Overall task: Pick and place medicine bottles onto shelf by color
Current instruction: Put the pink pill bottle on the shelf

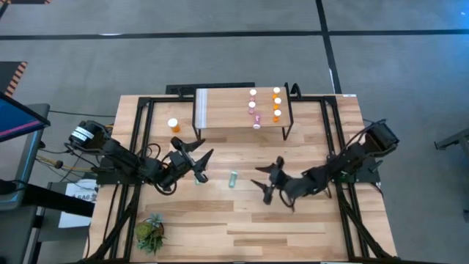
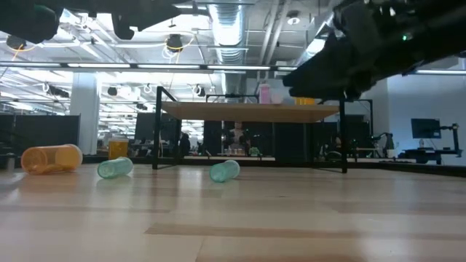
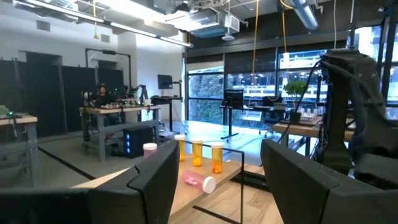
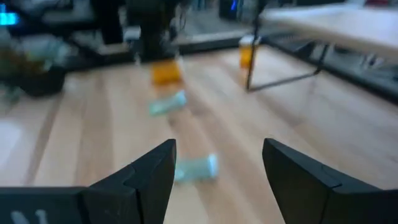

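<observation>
The shelf (image 1: 234, 110) stands at the table's far middle. On it are a row of pink medicine bottles (image 1: 253, 105) and a row of orange ones (image 1: 277, 101); one pink bottle (image 3: 199, 182) lies on its side. Two teal bottles lie on the table: one (image 1: 232, 179) at the centre, one (image 1: 198, 179) by my left arm. An orange bottle (image 1: 174, 125) stands left of the shelf, and another (image 2: 51, 158) lies on its side. My left gripper (image 1: 201, 155) is open, raised and pointing at the shelf. My right gripper (image 1: 267, 180) is open, low, with the centre teal bottle (image 4: 196, 168) ahead of its fingers.
A small green plant (image 1: 150, 233) sits at the near left corner. Black frame rails (image 1: 139, 147) run along the table's left and right sides. The shelf's thin black legs (image 1: 286, 132) stand just beyond the right gripper. Bare wood (image 1: 256, 227) lies toward the near edge.
</observation>
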`<state>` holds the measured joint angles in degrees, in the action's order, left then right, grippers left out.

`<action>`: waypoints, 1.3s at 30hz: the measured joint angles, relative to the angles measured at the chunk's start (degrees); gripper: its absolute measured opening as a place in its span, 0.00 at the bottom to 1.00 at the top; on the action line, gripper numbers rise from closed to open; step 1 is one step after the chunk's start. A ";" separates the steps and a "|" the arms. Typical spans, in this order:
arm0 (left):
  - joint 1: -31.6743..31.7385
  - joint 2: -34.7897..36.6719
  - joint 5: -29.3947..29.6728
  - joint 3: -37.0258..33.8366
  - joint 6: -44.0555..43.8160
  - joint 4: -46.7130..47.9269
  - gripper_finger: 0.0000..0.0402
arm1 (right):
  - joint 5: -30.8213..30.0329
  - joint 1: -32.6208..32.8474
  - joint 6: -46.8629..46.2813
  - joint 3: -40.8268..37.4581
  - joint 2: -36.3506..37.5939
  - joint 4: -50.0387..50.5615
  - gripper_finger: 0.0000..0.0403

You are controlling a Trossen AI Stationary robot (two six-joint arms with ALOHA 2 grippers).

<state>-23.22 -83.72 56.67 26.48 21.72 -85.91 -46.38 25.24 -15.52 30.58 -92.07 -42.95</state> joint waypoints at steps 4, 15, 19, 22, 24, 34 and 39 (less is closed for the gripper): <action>0.00 0.00 -0.35 0.00 -0.46 0.28 0.54 | -3.09 -3.58 4.43 -6.25 0.00 -16.92 0.65; 0.34 0.00 0.06 0.00 -0.44 0.88 0.54 | -14.53 -7.68 27.15 3.89 -0.07 -12.27 0.65; 0.33 0.00 0.06 0.00 -0.46 1.29 0.54 | -19.27 -9.15 24.54 6.98 -0.09 -5.58 0.65; 0.33 0.00 0.06 0.00 -0.90 1.29 0.54 | -19.34 -10.86 19.15 7.23 -0.09 -4.11 0.65; 0.34 0.00 0.06 0.00 -0.99 1.31 0.54 | -19.36 -12.26 16.00 7.24 -0.09 -2.02 0.65; 0.33 0.00 0.06 0.00 -1.20 1.46 0.54 | -19.47 -17.31 10.69 7.24 -0.09 1.06 0.65; 0.33 0.00 0.06 0.00 -1.20 1.46 0.54 | -19.06 -19.17 8.64 7.24 -0.09 1.22 0.65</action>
<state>-22.90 -83.72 56.73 26.48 20.51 -84.44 -65.43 6.07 -6.88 37.82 -92.16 -41.73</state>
